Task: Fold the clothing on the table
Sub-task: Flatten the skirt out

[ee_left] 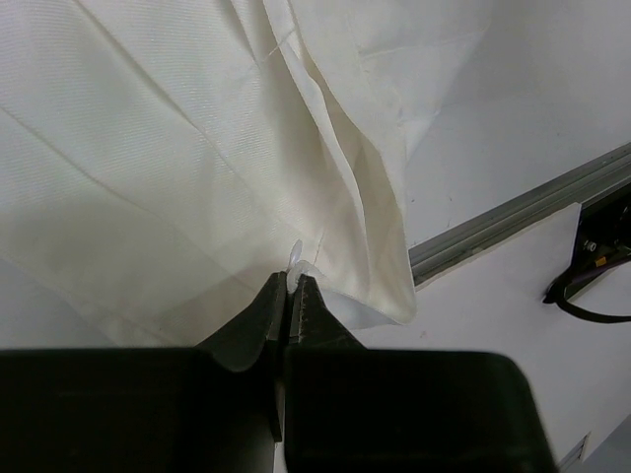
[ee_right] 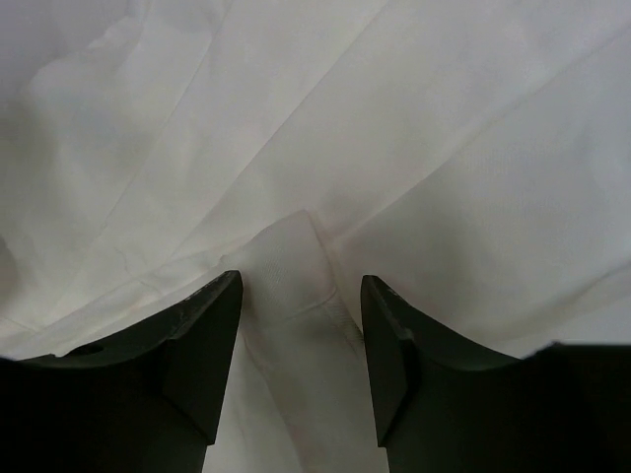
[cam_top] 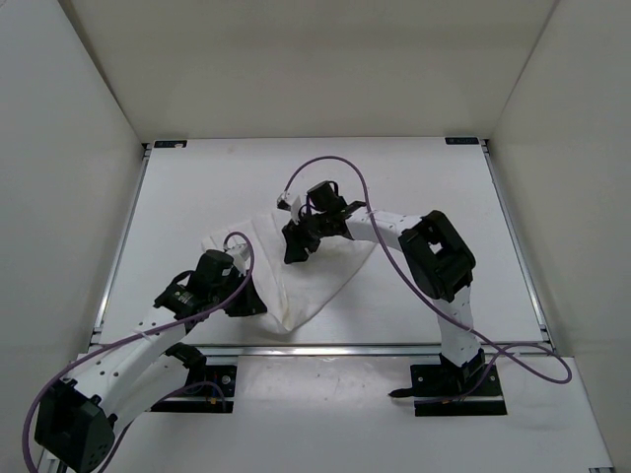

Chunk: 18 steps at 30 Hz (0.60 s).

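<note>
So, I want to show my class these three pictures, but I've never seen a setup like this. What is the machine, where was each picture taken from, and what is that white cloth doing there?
The machine is two robot arms bolted at the near edge of a white table. The wide picture looks down from above and behind them. The other two come from small cameras on the wrists, so each shows its own pincer up close.

On the table lies one piece of white clothing, thin and creased, bunched into a rough triangle. The arms are meant to fold it.

The left pincer is shut on the clothing, pinching a bit of fabric near its edge. The right pincer stands over the middle of the clothing with its jaws apart and a raised ridge of fabric between them; it has not clamped it.

The silver strip is a metal rail along the table's near edge.
</note>
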Available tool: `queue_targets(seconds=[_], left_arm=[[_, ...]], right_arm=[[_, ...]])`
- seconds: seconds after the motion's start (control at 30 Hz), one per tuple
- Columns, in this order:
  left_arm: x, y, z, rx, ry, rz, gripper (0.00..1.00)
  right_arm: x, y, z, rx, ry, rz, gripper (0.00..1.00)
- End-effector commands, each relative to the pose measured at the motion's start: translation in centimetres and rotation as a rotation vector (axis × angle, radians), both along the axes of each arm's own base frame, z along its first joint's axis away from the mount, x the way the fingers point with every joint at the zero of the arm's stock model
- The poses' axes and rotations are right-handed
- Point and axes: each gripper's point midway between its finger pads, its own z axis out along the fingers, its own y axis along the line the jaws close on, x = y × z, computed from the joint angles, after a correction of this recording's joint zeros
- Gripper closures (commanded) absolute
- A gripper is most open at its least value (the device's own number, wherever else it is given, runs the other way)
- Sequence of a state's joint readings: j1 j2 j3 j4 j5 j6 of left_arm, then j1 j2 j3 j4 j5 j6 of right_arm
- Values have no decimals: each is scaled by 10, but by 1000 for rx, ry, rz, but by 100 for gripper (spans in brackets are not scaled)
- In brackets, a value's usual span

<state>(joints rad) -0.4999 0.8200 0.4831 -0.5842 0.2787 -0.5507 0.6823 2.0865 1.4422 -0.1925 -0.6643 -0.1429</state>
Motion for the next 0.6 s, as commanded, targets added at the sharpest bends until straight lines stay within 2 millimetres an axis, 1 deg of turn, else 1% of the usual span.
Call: queue_targets(seconds=[0.0, 0.03, 0.07, 0.1, 0.13, 0.17, 0.2, 0.23, 0.27, 0.33, 0.37, 0.4, 0.43, 0.47, 0.5, 0.53, 0.57], left_arm=[[-2, -2, 2, -22, 6, -13, 100], [-1, 0, 1, -11, 8, -6, 100], [-1, -2, 2, -15, 2, -12, 100], [-1, -1, 2, -17, 3, -8, 100], [-1, -2, 2, -18, 0, -14, 100], [0, 1, 2, -13, 4, -5, 100], [-1, 0, 1, -10, 0, -11, 100], [0, 0, 2, -10, -1, -8, 100], [1, 1, 3, -9, -4, -3, 100], [3, 0, 8, -16, -19, -9, 100], [7, 2, 9, -8, -29, -3, 100], [9, 4, 10, 2, -40, -6, 100], [16, 5, 16, 1, -64, -2, 100], [25, 9, 22, 19, -90, 6, 100], [32, 13, 25, 35, -120, 10, 100], [44, 16, 34, 45, -147, 31, 100], [58, 21, 47, 61, -195, 49, 100]], right_arm=[[-9, 10, 7, 53, 17, 37, 51], [-14, 10, 6, 50, 33, 45, 51], [-13, 10, 6, 52, 37, 39, 50], [-17, 11, 5, 58, 46, 49, 50], [-19, 9, 3, 53, 58, 44, 56], [-20, 12, 3, 54, 51, 45, 68], [-16, 10, 4, 48, 51, 35, 75], [-14, 9, 1, 38, 53, 25, 92], [-12, 7, 1, 23, 53, 17, 100], [-3, 4, 15, 28, 27, -13, 100], [5, -1, 25, 39, 10, -43, 100], [6, -5, 37, 56, -2, -57, 100], [14, -10, 61, 83, -50, -85, 100], [24, -23, 68, 85, -64, -127, 100], [26, -30, 92, 113, -97, -153, 100], [33, -45, 117, 133, -152, -198, 100], [44, -59, 129, 146, -183, -247, 100]])
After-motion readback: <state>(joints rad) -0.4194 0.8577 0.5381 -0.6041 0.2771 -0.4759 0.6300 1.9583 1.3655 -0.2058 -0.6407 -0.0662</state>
